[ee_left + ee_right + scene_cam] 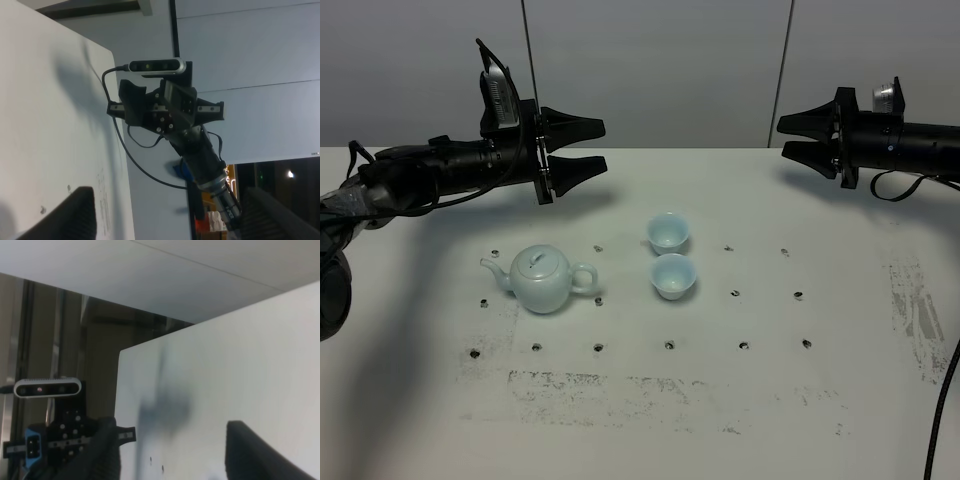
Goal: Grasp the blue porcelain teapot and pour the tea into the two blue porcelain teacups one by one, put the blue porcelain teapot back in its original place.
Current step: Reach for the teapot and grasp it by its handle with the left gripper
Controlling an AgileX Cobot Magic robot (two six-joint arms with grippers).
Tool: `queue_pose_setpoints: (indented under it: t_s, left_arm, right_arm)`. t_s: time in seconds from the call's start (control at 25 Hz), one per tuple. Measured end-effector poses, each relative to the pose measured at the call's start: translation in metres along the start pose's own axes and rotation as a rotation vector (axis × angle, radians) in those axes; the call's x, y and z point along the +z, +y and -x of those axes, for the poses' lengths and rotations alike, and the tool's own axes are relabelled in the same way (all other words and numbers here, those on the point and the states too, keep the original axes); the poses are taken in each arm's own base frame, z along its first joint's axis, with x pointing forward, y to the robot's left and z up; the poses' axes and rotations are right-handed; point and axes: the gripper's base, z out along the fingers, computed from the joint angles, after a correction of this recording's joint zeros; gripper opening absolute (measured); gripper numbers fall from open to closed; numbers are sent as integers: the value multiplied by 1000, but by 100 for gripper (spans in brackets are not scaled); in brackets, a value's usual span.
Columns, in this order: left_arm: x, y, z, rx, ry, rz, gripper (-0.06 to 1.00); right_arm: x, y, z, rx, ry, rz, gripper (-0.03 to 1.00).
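While left gripper [604, 145] and right gripper [781, 138] gape empty (aloft) — teapot [544, 280] stands near teacups [668, 232] [673, 275].

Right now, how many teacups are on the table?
2. The far teacup stands right of the teapot in the high view; the near teacup stands just in front of it. None appears hidden.

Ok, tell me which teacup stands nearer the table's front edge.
The teacup level with the teapot; the other teacup stands behind it, nearer the wall.

High overview; wrist views face-to-face
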Motion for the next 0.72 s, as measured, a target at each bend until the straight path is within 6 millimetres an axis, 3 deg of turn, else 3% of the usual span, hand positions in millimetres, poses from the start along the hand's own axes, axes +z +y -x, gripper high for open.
queue_pose_setpoints:
  t_s: [0.4, 0.56, 0.72]
  left_arm:
    - [0, -1, 1, 36, 3, 2, 66]
    - [2, -17, 7, 224, 93, 97, 66]
    - [1, -46, 20, 462, 196, 316, 66]
  right_arm:
    - [0, 0, 0, -23, 1, 0, 48]
    - [-1, 2, -1, -176, 25, -37, 47]
    - [-11, 23, 7, -390, 59, -194, 45]
